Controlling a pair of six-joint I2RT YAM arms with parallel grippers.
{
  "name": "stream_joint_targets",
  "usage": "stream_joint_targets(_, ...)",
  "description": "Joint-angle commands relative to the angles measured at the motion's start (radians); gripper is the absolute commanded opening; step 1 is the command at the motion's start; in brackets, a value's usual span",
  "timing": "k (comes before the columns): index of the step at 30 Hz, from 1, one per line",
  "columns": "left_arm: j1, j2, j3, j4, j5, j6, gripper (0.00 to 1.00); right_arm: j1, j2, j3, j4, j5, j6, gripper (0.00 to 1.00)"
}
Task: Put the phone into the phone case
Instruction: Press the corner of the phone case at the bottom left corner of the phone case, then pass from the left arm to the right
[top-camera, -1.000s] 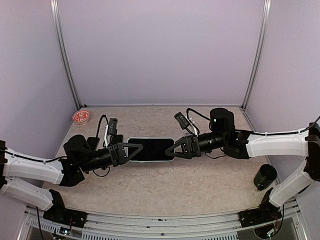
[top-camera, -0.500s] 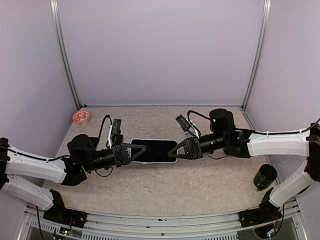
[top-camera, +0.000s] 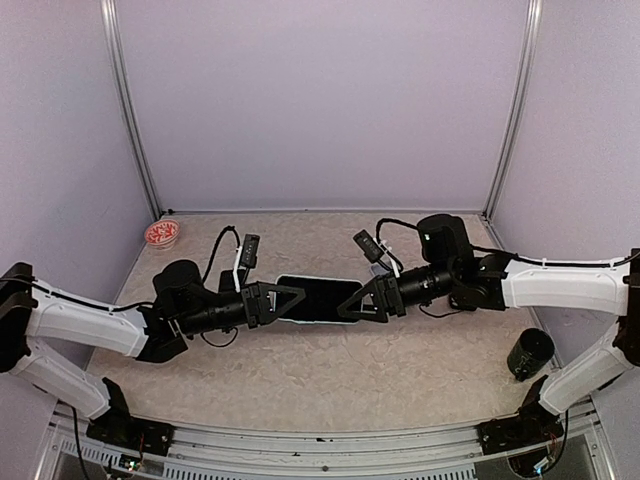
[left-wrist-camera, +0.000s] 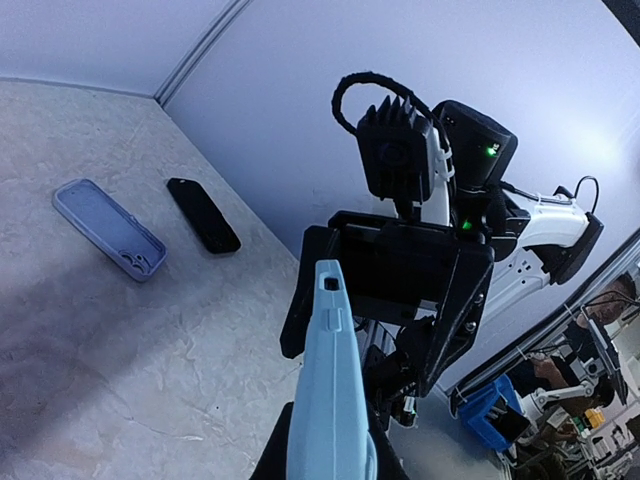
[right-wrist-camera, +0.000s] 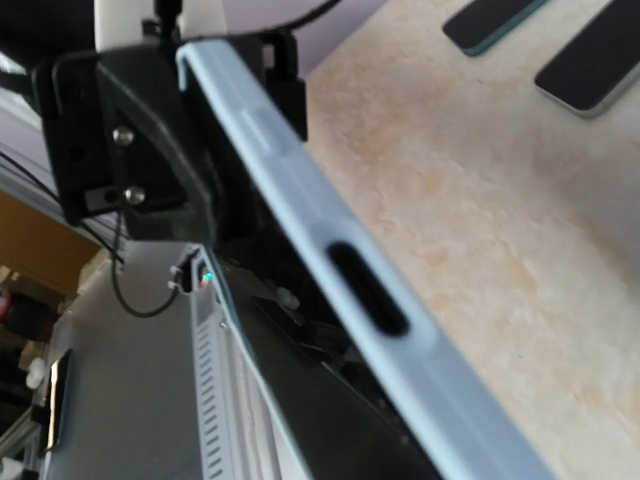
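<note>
phone (top-camera: 320, 298) gripped at one end by left end effector (top-camera: 290, 298), right end effector (top-camera: 354, 304) open at the other end; whole group shifted rightward since before.

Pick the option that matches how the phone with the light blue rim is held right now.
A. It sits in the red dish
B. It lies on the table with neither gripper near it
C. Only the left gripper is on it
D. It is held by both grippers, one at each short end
C: in the top view only the left gripper holds the phone, the right gripper is open, and each wrist view shows the other gripper at its far end.
</note>
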Motion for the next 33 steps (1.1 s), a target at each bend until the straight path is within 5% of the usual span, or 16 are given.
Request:
stream_joint_targets(1, 0.010, 0.044, 0.096, -0.006, 0.083, 0.044, 0.00, -0.007, -0.085, -0.043, -0.047, 0.037, -0.029, 0.76)
stream_joint_targets(17, -0.013, 0.058, 0.131, -0.116, 0.060, 0.082, 0.00, -0.025, -0.193, -0.037, -0.210, 0.134, -0.118, 0.89)
stream_joint_targets(33, -0.033, 0.025, 0.248, -0.438, 0.106, 0.226, 0.00, -0.031, -0.224, 0.050, -0.416, 0.212, -0.239, 0.90)
